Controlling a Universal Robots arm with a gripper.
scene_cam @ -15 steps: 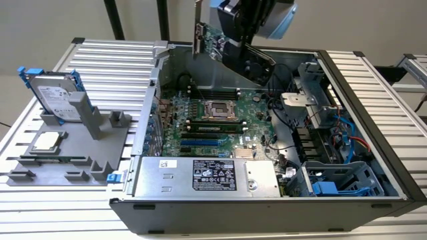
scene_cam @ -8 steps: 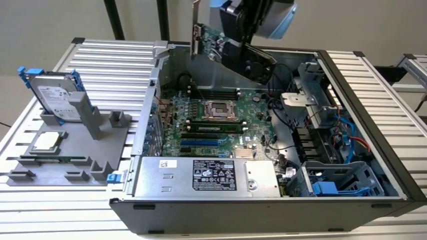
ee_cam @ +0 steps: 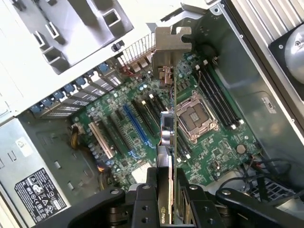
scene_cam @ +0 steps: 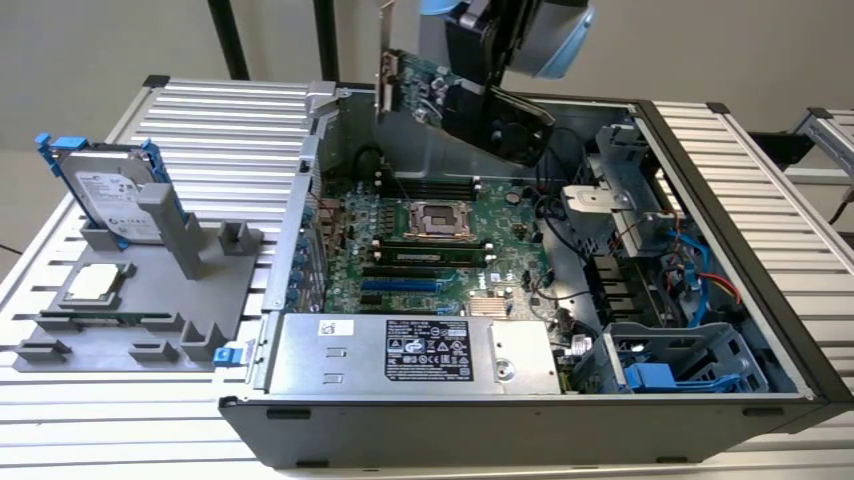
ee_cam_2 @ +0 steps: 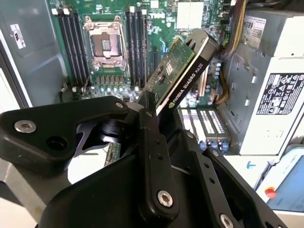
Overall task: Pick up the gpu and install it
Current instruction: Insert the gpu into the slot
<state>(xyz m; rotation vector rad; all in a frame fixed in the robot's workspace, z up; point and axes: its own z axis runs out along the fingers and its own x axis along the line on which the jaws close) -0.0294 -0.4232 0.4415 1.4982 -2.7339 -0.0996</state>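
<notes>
Clearance showed under the gpu [scene_cam: 427, 85], which hung tilted above the open computer case [scene_cam: 727, 205], its bracket [ee_cam: 168, 47] toward the rear wall, over the motherboard [scene_cam: 514, 215]. The claw [ee_cam: 166, 190] was clamped on the card's middle. Doing this well, I judged, meant levelling the card, squaring its edge to a slot, and keeping clear of the case wall.
</notes>
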